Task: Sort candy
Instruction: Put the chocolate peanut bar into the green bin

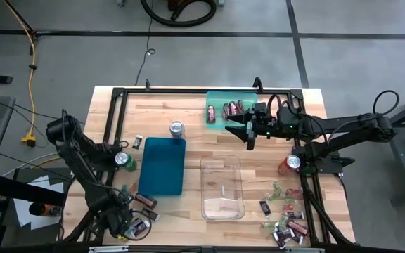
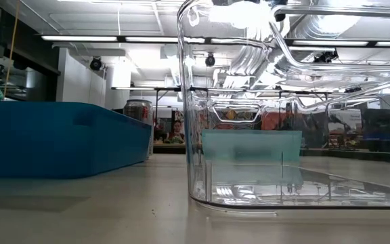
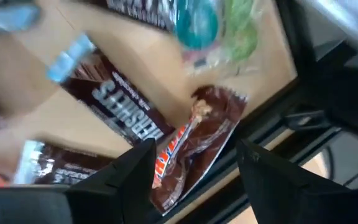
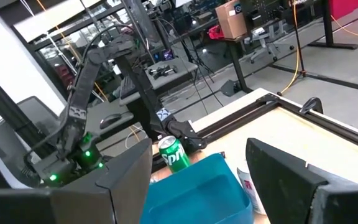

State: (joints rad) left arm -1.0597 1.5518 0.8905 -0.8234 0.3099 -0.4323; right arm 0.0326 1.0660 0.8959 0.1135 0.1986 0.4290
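The left gripper [image 3: 194, 168] was held open astride a Snickers [image 3: 188, 152] at the table's near-left corner, ready for grasping, while the right gripper [image 1: 250, 131], open and empty, waited beside the green tray [image 1: 220, 98].

blue tray [image 1: 162, 166] left of clear bin [image 1: 221, 187] | candy [image 1: 285, 223] right (near edge)

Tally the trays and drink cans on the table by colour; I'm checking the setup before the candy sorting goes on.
Blue tray: 1
Clear tray: 1
Teal tray: 1
Silver can: 1
Green can: 1
Red can: 1
Total: 6 (3 trays, 3 cans)
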